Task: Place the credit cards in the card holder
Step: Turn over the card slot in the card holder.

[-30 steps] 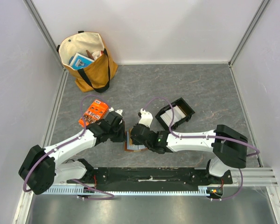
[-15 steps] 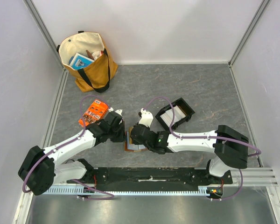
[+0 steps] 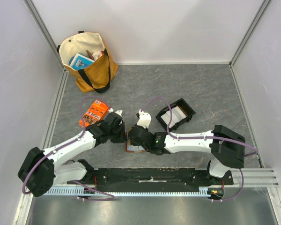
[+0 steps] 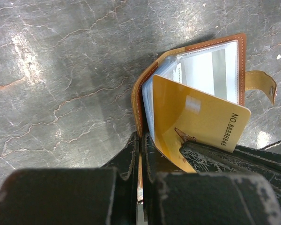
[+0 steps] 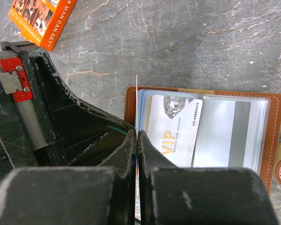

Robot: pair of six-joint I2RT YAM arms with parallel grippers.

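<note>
Wallet [image 4: 206,70] lies open between the arms. Left gripper [image 4: 139,143] pinches its cover; right gripper [image 5: 136,138] clamps gold card [image 4: 196,117] over it, edge-on in the right wrist view, where VIP card [image 5: 175,129] sits sleeved.

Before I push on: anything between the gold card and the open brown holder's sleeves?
Nothing visible. The thin gold plastic card, held by the right gripper with shut jaws, meets the clear sleeves of the open tan leather card holder; the left gripper clamps its cover. A white VIP card fills one sleeve.
</note>
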